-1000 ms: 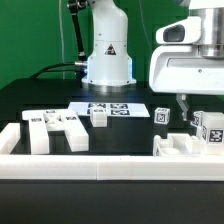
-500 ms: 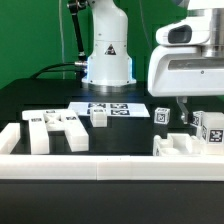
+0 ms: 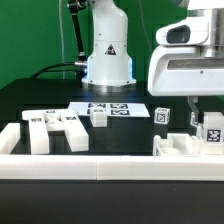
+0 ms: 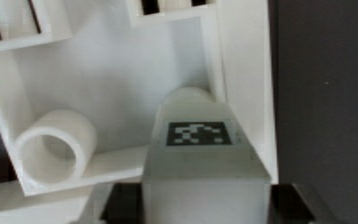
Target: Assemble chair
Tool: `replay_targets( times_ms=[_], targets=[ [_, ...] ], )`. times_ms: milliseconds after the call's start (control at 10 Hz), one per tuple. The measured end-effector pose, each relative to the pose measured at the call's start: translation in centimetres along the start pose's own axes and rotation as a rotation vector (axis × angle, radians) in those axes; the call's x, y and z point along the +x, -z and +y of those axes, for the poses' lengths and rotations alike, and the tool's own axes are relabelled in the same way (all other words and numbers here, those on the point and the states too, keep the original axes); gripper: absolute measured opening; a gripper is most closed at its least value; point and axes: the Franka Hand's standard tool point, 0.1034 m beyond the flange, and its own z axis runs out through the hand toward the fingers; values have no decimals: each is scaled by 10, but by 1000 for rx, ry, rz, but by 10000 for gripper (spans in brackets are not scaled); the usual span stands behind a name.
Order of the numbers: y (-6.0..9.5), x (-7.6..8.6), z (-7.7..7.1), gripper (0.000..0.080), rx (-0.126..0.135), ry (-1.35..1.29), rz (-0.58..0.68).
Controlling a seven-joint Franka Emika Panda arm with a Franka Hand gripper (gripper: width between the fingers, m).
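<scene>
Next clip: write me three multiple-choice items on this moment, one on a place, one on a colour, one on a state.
1. Where does the marker board lie?
A. Flat on the table, in front of the robot base
B. On the border wall
C. On the floor

2. What colour is the table?
A. Red
B. Black
C. Yellow

3. What state is the claw in?
A. Open and empty
B. Out of view
C. Shut on a tagged chair piece

Answers:
1 A, the board lies flat mid-table.
2 B, the bare surface is black.
3 C, the wrist view shows it clamped on the piece.
</scene>
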Motion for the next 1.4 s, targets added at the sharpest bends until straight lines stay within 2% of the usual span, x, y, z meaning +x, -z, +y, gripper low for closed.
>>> replay_targets(
  times_ms=[500,900,1200,1400],
  targets=[
    [-1,0,-1,289,9,-533,9],
    [-1,2,1,290,44,-932,-15],
    [-1,2,1,290,45,-1211,-22],
    [-1,2,0,290,42,-1306,-25]
  ],
)
